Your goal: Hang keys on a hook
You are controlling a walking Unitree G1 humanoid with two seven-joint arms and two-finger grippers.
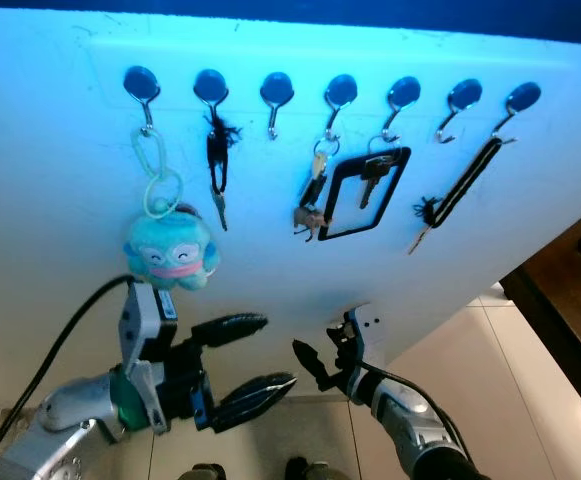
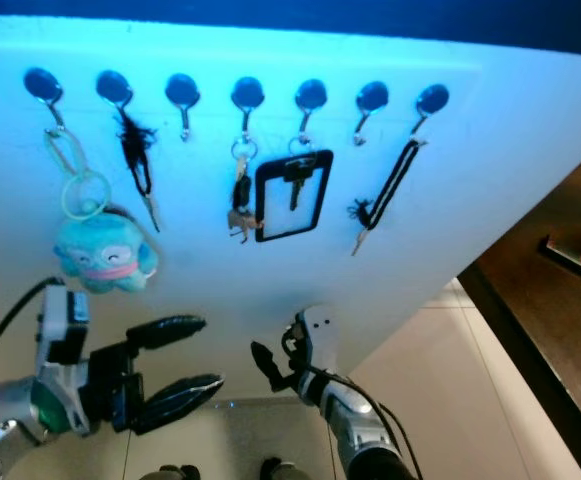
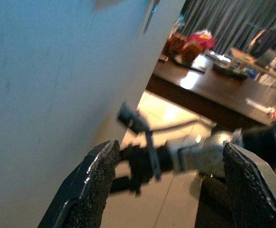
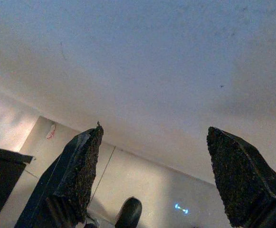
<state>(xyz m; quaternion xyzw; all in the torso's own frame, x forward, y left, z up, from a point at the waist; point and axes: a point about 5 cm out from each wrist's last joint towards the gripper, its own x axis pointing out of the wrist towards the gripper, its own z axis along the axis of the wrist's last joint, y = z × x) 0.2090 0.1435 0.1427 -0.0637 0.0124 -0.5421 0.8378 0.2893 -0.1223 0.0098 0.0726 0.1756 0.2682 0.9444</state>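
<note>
Left gripper (image 1: 255,362) is low and near, fingers spread wide, nothing between them. Right gripper (image 1: 315,360) is beside it, just above the wall panel's (image 1: 60,230) lower edge; the right wrist view shows its fingers wide apart and empty too.

Above, on the panel, is a row of seven hooks (image 1: 277,92). Left to right: plush keyring (image 1: 170,250) on a green loop, black-strap key (image 1: 218,165), an empty hook, key bunch (image 1: 313,195), black frame tag with key (image 1: 363,190), another empty hook (image 1: 462,100), and a black lanyard key (image 1: 460,192).

Neither gripper holds keys, and every key set in view already hangs, so the task looks done or not begun; cannot tell which.

Handling, as a guess: keys are light, stiff metal, slippery and dangly. Best pinched at the ring or strap so the loop stays open for the hook. The plush is soft and would swing.

No containers in view. Far right are dark furniture (image 1: 570,300) and tiled floor (image 1: 490,380).
</note>
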